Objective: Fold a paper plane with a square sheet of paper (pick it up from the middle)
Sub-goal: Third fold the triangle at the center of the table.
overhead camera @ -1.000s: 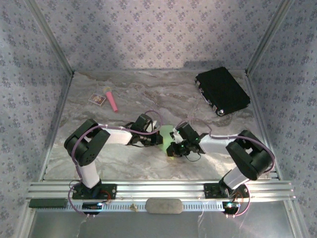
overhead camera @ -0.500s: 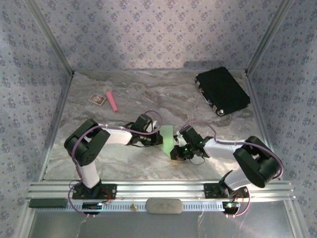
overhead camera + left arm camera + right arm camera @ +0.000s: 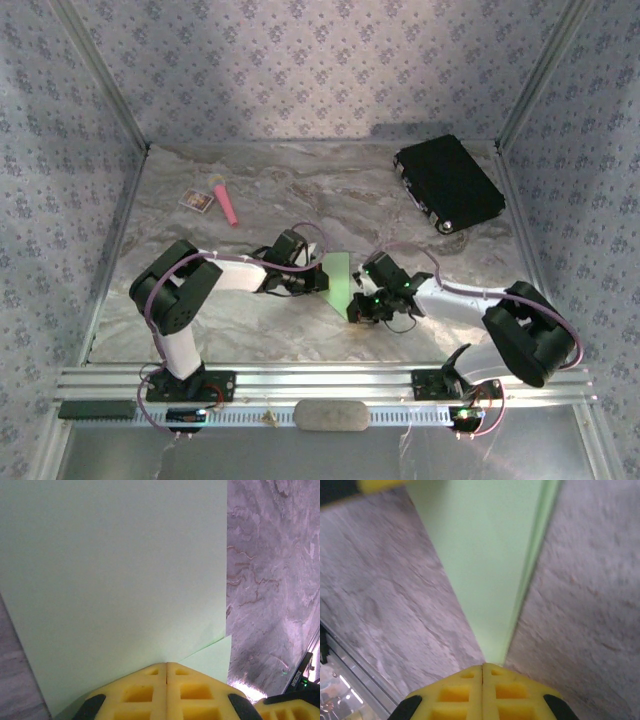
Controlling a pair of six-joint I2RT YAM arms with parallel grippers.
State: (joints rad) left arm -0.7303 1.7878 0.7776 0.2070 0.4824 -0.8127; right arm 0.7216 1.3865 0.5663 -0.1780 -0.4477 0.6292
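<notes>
The lime-green paper point(image 3: 338, 280) is a creased, narrow folded shape held just above the marble table between both arms. My left gripper point(image 3: 318, 279) is shut on its left edge. In the left wrist view the paper point(image 3: 115, 580) covers most of the picture, a folded layer peeks out at its lower right, and the yellow fingertips point(image 3: 150, 680) are pressed together on it. My right gripper point(image 3: 357, 306) is shut on the paper's near pointed end. Seen from the right wrist, the paper point(image 3: 490, 555) tapers down into the closed gripper point(image 3: 482, 667).
A black case point(image 3: 448, 183) lies at the back right. A pink stick point(image 3: 226, 203) and a small white card point(image 3: 197, 200) lie at the back left. An aluminium rail point(image 3: 320, 385) runs along the near edge, and patterned walls close three sides.
The right gripper has slid toward the near edge along the paper, and its elbow has swung out to the right. The paper now shows longer and narrower. The left arm has held still.
</notes>
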